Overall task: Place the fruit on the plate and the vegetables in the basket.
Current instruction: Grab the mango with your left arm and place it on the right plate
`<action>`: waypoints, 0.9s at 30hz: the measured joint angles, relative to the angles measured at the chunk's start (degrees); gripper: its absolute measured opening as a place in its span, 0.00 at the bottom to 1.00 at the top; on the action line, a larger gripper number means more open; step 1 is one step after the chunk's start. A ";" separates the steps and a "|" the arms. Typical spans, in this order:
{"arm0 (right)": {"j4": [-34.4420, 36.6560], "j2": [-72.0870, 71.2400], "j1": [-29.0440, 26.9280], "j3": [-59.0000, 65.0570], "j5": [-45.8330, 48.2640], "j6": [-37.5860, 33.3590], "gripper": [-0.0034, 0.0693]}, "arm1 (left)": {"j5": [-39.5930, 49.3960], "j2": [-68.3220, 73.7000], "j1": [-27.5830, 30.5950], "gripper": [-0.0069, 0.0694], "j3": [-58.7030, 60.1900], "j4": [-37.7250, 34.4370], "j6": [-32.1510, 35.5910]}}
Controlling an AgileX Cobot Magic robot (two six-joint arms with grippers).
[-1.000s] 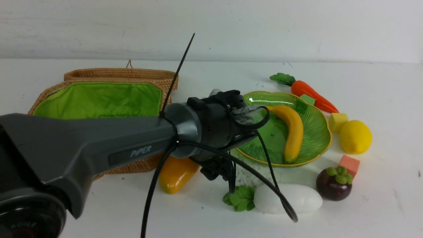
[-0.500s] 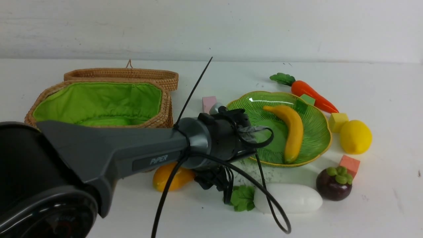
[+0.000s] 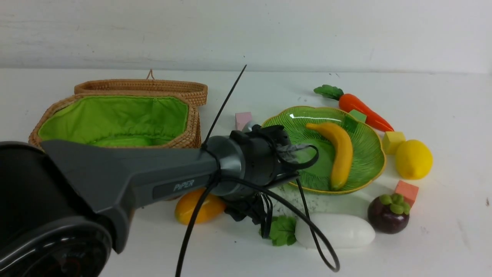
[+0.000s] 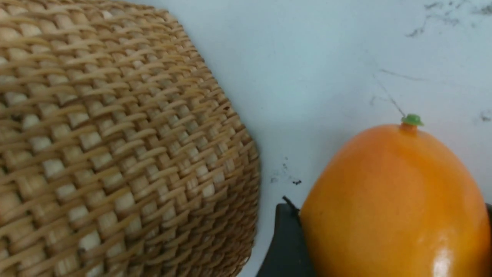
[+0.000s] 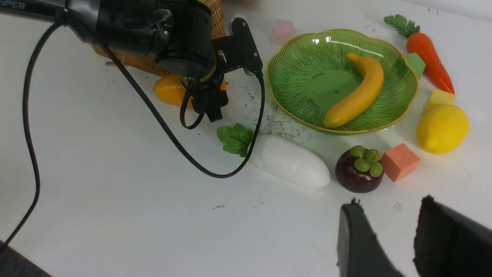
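Looks like a robotics lab: bare white counter (image 3: 442,238), blank white wall (image 3: 307,30), cabled PiPER arm (image 3: 134,177), plus toy carrot (image 3: 361,109) and coloured cubes (image 3: 393,140).

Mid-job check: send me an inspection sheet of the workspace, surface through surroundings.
Surface: white table, dark scuffs near the plate.
Job's things: banana on the plate; mango, radish, mangosteen, lemon, carrot on the table; basket open, its floor partly hidden.
Clutter: pink cube, green cube, yellow cube, red cube near the plate.
Grippers: left gripper straddles the mango, grip unclear; right gripper open, empty.
Cables: black cable loops from the left wrist down beside the radish's leaves.
Surroundings: white wall behind; nothing else seen.
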 joint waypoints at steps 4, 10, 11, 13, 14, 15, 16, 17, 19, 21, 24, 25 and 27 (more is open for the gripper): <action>0.00 0.00 0.00 0.00 -0.06 -0.05 0.37 | 2.07 -1.56 -1.71 0.78 -0.29 -0.24 0.00; -4.00 0.00 0.00 0.00 -2.60 0.42 0.37 | 1.23 -6.11 -6.29 0.78 -5.97 -0.30 0.00; -5.52 0.00 0.00 0.00 -3.34 1.24 0.37 | -0.67 -6.63 -6.93 0.78 -8.03 -0.50 0.00; -7.68 0.00 0.00 0.00 -4.51 2.70 0.37 | -5.66 -6.76 -6.83 0.78 -11.96 -1.02 -0.07; -8.07 0.00 0.00 0.00 -4.70 2.91 0.37 | -6.19 -6.76 -6.75 0.78 -12.23 -1.02 -0.13; -8.97 0.00 0.00 0.00 -4.95 4.14 0.37 | -9.75 -6.57 -6.17 0.78 -13.45 -1.87 -0.34; -9.57 0.00 0.00 0.00 -5.20 5.14 0.37 | -13.04 -6.18 -5.44 0.78 -14.39 -3.05 -0.65; -9.99 0.00 0.00 0.00 -5.31 5.96 0.37 | -15.91 -5.91 -4.56 0.78 -15.04 -4.11 -0.90; -10.26 0.00 0.00 0.00 -5.31 7.51 0.37 | -22.33 -4.84 -2.87 0.78 -15.47 -7.26 -1.15; -10.13 0.00 0.00 0.00 -5.26 8.33 0.37 | -28.76 -3.33 -0.93 0.78 -15.59 -10.03 -1.11; -8.97 0.00 0.00 0.00 -5.02 8.74 0.37 | -35.14 -0.28 1.20 0.78 -15.59 -11.44 -1.16; -8.87 0.00 0.00 0.00 -5.02 8.74 0.37 | -35.41 -0.08 1.31 0.78 -15.59 -11.55 -1.16; -7.58 0.00 0.00 0.00 -5.02 8.74 0.37 | -37.99 2.27 2.38 0.78 -15.59 -11.75 -1.29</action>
